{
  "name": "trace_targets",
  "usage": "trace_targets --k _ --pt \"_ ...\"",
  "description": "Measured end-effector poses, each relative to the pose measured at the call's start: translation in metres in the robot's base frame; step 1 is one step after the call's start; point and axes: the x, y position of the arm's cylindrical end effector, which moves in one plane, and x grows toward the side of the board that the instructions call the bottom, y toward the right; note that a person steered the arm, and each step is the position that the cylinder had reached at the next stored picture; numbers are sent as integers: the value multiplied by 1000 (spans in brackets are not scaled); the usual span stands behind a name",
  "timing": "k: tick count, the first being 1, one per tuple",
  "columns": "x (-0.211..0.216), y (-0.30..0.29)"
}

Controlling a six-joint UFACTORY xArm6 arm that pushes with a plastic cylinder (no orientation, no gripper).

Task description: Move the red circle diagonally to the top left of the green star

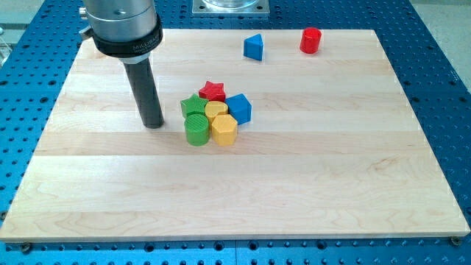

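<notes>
Broadly, the wooden table [331,184] is lying across a blue perforated base [441,59], filling most of the view; my arm is carrying no pincer at all, only a dark rod, so no open or closed state is applying; the rod is hanging from a grey collar at the view's top left, and my tip [154,125] is resting on the table just beside the cluster, on the view's left of it, seemingly apart from the green blocks.

Next in size, the cluster near the middle is sitting packed tight, its blocks touching: the green star [193,105] at its left, the green cylinder [196,129] below that, a red star [213,90] on top, a blue cube [239,107] at the right, a yellow hexagon [224,129] at the bottom, a yellow block [215,110] in the centre, shape unclear.

Well apart, a blue triangle [254,47] is sitting near the top edge; the red circle [310,40] is standing further right, far from its goal; I am judging the push not yet begun, since my tip is waiting on the wrong side.
</notes>
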Motion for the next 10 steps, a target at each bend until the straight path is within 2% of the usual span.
trace_targets --k 1,3,4,7,8,9,10 --pt "33 -9" --pt "87 29" --pt "103 85" --pt "91 276" --pt "22 327" --pt "-69 309" --pt "-133 312"
